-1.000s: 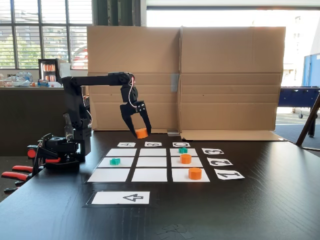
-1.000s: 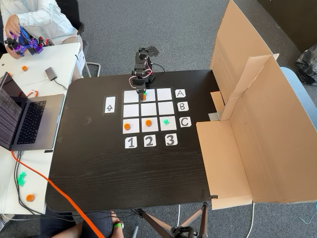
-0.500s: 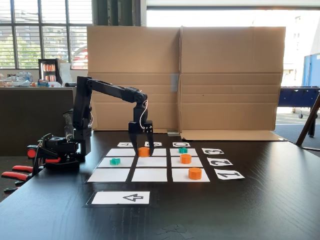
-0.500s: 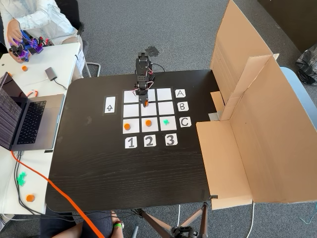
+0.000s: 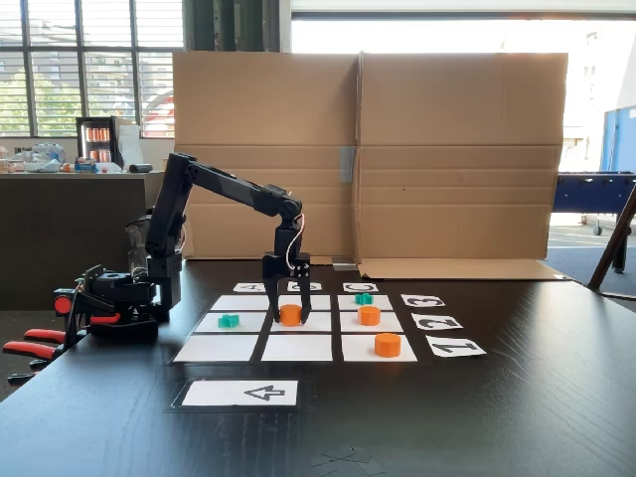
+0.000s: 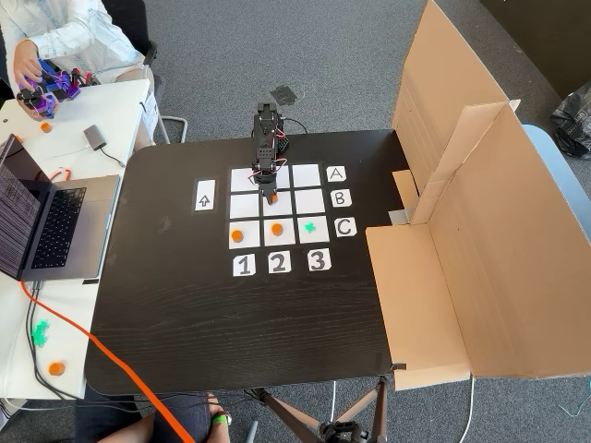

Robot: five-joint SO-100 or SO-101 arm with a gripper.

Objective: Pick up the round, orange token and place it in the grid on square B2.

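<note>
The round, orange token (image 5: pixel 290 315) (image 6: pixel 271 197) is down at square B2 (image 5: pixel 320 323) (image 6: pixel 282 209), the centre cell of the grid (image 5: pixel 297 348) (image 6: pixel 245 205). My gripper (image 5: pixel 290 316) (image 6: pixel 271 196) points straight down, its black fingers tight against both sides of the token. Whether the token rests on the paper or hangs just above it cannot be told. Two more orange tokens (image 5: pixel 369 315) (image 5: pixel 388 345) lie in the right column in a fixed view, with a teal token (image 5: pixel 364 298) behind them and another teal token (image 5: pixel 229 320) in the left column.
A tall cardboard wall (image 5: pixel 368 149) (image 6: pixel 480 231) stands behind the grid. The arrow sheet (image 5: pixel 241 393) lies near the front; number labels (image 5: pixel 437 322) flank the grid. A second arm (image 5: pixel 109 298) sits at the left. A laptop (image 6: pixel 46 221) and a person's hand (image 6: pixel 23 69) are on the side table.
The arm reached forward from the back of the grid and lowered, carrying the orange token from high above the far row down onto the centre cell.
</note>
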